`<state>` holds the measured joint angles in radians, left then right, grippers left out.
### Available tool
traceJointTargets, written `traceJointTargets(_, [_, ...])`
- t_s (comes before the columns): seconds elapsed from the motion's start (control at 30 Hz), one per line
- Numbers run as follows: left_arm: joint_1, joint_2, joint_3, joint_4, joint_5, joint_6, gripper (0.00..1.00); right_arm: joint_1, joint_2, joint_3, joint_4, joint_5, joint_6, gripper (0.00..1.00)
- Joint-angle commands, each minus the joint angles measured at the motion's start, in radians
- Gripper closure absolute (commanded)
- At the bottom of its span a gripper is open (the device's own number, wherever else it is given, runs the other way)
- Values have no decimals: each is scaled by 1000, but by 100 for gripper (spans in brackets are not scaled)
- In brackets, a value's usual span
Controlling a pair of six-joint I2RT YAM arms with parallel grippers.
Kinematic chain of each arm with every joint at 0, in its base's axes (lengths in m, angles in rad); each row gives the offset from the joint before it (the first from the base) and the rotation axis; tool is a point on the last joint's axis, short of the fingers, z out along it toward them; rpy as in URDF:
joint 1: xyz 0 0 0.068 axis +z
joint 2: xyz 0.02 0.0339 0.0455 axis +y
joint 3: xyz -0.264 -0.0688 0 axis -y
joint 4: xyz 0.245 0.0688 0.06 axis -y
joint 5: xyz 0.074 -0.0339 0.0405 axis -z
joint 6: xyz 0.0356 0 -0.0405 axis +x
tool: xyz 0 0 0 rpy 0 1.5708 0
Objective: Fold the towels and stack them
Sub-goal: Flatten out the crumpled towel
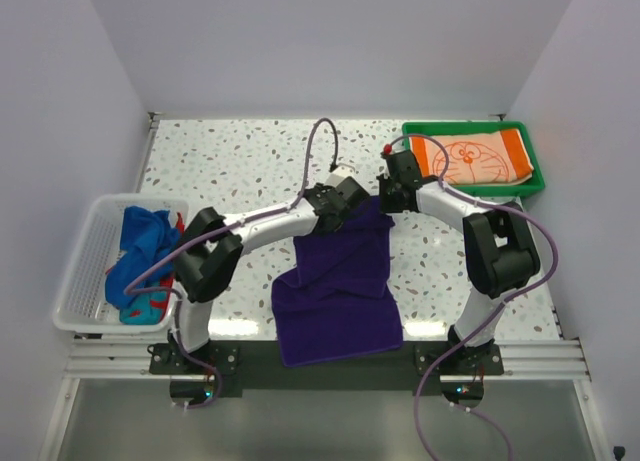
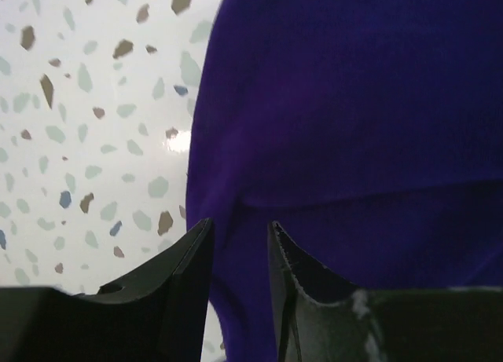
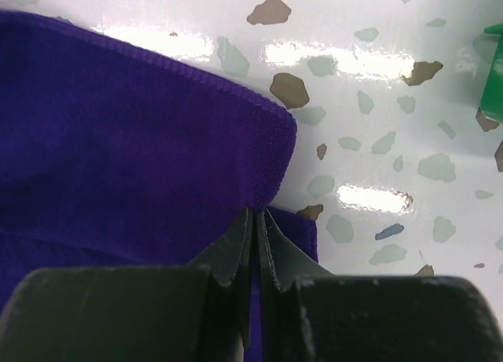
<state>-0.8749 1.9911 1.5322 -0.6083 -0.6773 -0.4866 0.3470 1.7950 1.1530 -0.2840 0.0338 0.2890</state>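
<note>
The pale speckled surface carries a purple towel spilling over its near edge, a green tray at the far right and a white basket at the left edge

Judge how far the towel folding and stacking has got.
Done: orange-and-white towel lies folded in the green tray. In hand: right gripper pinches the purple towel; left gripper open over it. Remaining: blue towel and patterned towel in the basket.

Robot lab test cell. A speckled table is boxed in by plain white panels. A left arm and a right arm are bolted to an aluminium rail at the near edge. Purple cables are routed exposed.
</note>
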Motion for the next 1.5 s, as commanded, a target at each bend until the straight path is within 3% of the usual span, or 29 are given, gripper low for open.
traceJointTargets(0.0, [22, -197, -115, 175, 154, -14, 61, 1, -23, -13, 29, 6, 3, 96])
traceJointTargets(0.1, [60, -264, -190, 243, 270, -36, 57, -3, -31, -18, 25, 15, -4, 96])
traceJointTargets(0.3, [201, -241, -244, 304, 413, -69, 53, -11, -36, -24, 23, 18, -19, 97])
traceJointTargets(0.67, [286, -54, -164, 381, 446, 16, 54, -11, -33, -18, 34, -29, -48, 97])
traceJointTargets(1.07, [297, 109, -60, 384, 427, 80, 57, -9, -29, -6, 32, -31, -68, 97])
traceJointTargets(1.17, [297, 130, -61, 398, 429, 88, 61, -11, -20, 7, 34, -31, -71, 97])
traceJointTargets(1.33, [295, 149, -25, 403, 378, 149, 93, -11, 6, 74, 25, -23, -86, 98])
traceJointTargets(1.4, [303, 141, 17, 363, 276, 183, 100, -11, 18, 158, -10, -2, -100, 99])
traceJointTargets(1.47, [313, 115, 89, 328, 181, 238, 100, -11, 27, 218, -30, 14, -112, 99])
